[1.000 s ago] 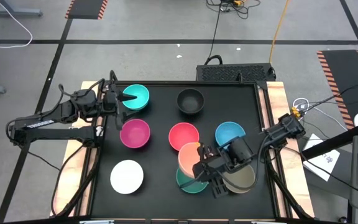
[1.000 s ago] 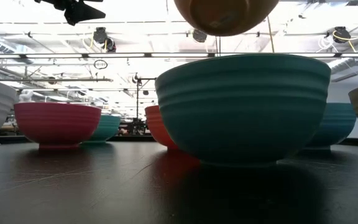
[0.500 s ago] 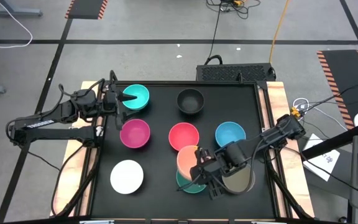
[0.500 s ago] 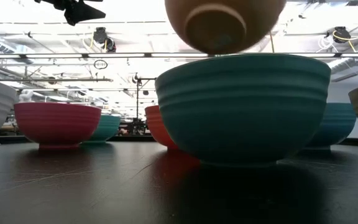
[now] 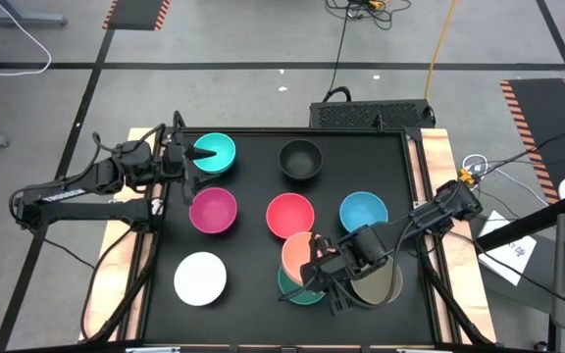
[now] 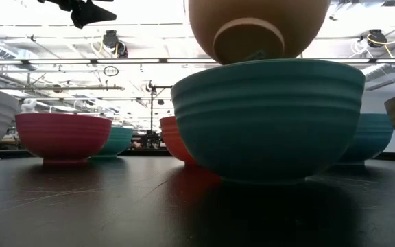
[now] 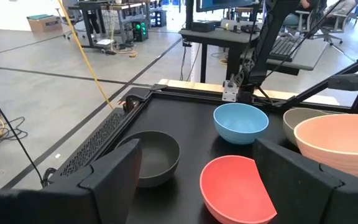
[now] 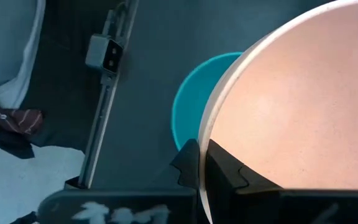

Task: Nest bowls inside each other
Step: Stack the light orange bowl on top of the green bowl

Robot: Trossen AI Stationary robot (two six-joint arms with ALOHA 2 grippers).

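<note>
My right gripper (image 5: pixel 314 267) is shut on the peach bowl (image 5: pixel 299 255), which hangs tilted over the green bowl (image 5: pixel 297 290) near the table's front; in the low view the peach bowl (image 6: pixel 256 27) has its base at the level of the green bowl's rim (image 6: pixel 269 63). My left gripper (image 5: pixel 196 155) is open and empty, above the left edge of the cyan bowl (image 5: pixel 219 154) at the far left. The black (image 5: pixel 300 159), magenta (image 5: pixel 213 210), red (image 5: pixel 288 211), blue (image 5: pixel 363 212), white (image 5: pixel 200 277) and taupe (image 5: pixel 379 286) bowls stand on the table. My right gripper pinches the peach bowl's rim (image 8: pixel 202 140) on its right side, one finger (image 8: pixel 229 174) inside the bowl and one outside. The fingers come from the table's right, slanting down. The bowl is lifted off the table and tilted; whether it touches the green bowl I cannot tell.
The black table top has a raised black border (image 5: pixel 430 167). Bare table lies between the white bowl and the green bowl (image 5: pixel 248 284) and in the far right corner (image 5: pixel 371 162). The taupe bowl stands close under my right arm.
My right gripper has gone down and a little toward the table's near edge with the peach bowl. The bowl has come lower over the green bowl and has tipped, so that its base faces more toward the near edge.
</note>
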